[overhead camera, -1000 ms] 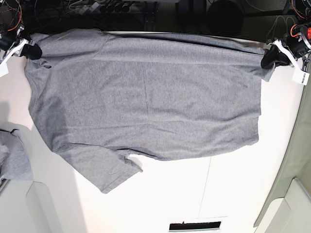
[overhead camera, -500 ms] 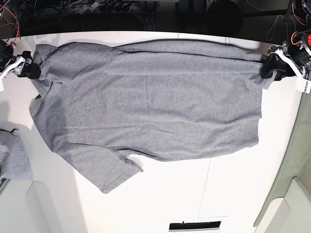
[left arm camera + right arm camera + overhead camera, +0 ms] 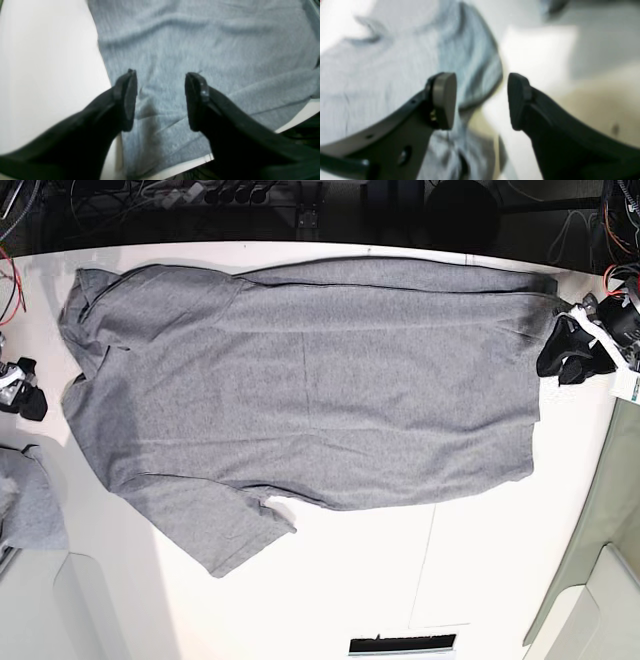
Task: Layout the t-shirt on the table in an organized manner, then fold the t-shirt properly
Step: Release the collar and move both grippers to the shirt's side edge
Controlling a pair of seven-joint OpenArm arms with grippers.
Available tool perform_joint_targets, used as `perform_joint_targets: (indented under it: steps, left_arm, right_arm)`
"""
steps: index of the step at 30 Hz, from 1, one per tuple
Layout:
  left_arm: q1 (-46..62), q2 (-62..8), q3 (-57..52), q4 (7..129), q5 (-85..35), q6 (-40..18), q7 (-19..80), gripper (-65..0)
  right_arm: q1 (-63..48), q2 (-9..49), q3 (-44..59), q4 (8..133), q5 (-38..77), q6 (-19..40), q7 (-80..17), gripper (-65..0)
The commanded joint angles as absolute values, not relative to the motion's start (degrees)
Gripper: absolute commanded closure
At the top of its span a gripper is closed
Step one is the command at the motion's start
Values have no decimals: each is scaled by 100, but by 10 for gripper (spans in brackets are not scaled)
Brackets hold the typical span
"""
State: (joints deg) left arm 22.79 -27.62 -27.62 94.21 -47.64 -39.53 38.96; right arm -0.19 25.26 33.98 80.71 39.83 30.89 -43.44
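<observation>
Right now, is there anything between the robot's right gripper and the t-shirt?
No. In the base view, only bare white table lies between the open right gripper and the t-shirt edge. Nothing else sits in that gap.

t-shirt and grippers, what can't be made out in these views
- T-shirt, base view: its far sleeve isn't visible; folded under or not, I cannot tell.
- Small grey cloth, base view: cut off by the left edge.
- Right wrist view: motion blur smears the shirt folds below the open right gripper.
- Left wrist view: the fingers of the open left gripper hide the shirt edge under them.
- Table, base view: the dark item at its near edge is too small to identify.
</observation>
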Motion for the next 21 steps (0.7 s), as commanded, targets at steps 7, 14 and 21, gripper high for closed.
perform_joint_targets:
  steps: [7,14,21]
  left_arm:
    - [2189,-3002,-2497,9485,-4536,-4000,3660,-347]
    - [1964,-3063,-2180,9135,-3977,-3745,3277,-383]
    - [576,-3065,-2106,7544,-3933,-3538,3275,-383]
  right_arm:
    - [1651,2652,2797,6733,2985,2589,-3590,-326]
    - [2753,2646,1835,4440,2270,2458,-2818,-325]
    - [2827,2493,1321,3548,2241,2449,-2576,-325]
